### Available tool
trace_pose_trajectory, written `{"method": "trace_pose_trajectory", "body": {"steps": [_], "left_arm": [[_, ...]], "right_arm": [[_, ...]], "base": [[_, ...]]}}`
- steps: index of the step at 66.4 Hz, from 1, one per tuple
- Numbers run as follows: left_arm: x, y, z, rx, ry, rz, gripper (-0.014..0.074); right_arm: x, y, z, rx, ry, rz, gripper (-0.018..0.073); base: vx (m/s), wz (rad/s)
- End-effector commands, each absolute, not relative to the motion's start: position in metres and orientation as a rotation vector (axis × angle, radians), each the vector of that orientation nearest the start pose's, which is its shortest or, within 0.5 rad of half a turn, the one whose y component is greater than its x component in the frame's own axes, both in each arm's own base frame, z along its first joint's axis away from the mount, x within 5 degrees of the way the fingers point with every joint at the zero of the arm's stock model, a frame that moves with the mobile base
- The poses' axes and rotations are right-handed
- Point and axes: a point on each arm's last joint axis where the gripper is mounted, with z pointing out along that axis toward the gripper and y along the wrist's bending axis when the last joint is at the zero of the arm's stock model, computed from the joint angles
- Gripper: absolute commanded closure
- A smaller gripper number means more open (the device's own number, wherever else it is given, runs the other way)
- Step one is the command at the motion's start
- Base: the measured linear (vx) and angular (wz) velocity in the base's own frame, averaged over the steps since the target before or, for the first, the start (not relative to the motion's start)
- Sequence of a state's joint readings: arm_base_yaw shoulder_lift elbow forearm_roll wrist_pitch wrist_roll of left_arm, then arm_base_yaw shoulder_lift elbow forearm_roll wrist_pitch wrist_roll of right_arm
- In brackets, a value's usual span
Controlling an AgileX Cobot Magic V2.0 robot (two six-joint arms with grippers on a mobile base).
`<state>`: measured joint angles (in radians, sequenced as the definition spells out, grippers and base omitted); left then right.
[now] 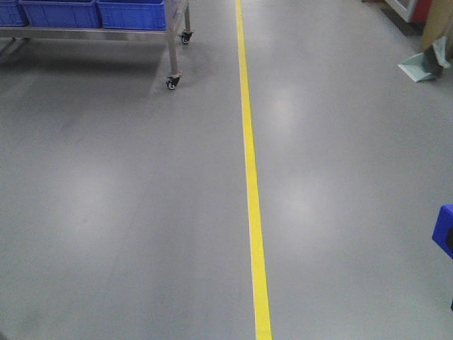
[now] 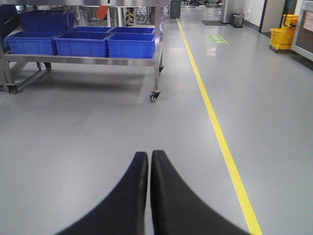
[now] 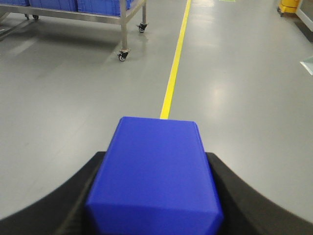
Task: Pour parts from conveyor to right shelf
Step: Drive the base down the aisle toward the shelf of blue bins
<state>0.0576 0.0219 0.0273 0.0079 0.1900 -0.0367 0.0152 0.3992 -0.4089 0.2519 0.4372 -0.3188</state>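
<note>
You've got bright, even overhead light in all three views. The glossy grey floor [image 1: 106, 234] bounces soft pale glare patches, mostly right of the yellow line [image 1: 249, 163]. Only a faint, fuzzy shadow sits under the wheeled steel table [image 2: 98, 59]. Your front view is a bit soft and grainy. Up close, the blue part [image 3: 154, 171] looks slightly blurry, and your left gripper [image 2: 148, 155] is just flat black.

Floor [image 1: 127, 212] open ahead, both sides of yellow line [image 1: 249, 177]. Far left: wheeled steel table [image 2: 83, 59] with blue crates [image 2: 131, 45] stands out of the way. Yellow mop bucket [image 2: 283, 32] far right. Blue part [image 3: 154, 181] fills right gripper [image 3: 157, 156]; no spare gap.
</note>
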Motion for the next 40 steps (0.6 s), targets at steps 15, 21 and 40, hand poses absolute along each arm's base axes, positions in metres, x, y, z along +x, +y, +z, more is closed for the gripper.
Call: {"method": "trace_pose_trajectory", "body": {"steps": [15,21,40], "left_arm": [[0.0593,0.0033,0.1976,-0.083,1.644,0.008,0.0602],[0.0593,0.0033,0.1976,-0.083,1.644,0.008,0.0602],[0.0593,0.0033,0.1976,-0.083,1.644,0.008,0.0602]], "right_arm": [[0.0901,0.0088,0.3012,-0.148,1.793,0.023,0.0564],[0.0905,0.0088,0.3011,-0.148,1.795,0.023,0.0564],[0.0912,0.0088,0.3008,-0.148,1.798,0.023,0.0564]], "base": [[0.82,0.17],[0.79,0.17],[0.75,0.17]]}}
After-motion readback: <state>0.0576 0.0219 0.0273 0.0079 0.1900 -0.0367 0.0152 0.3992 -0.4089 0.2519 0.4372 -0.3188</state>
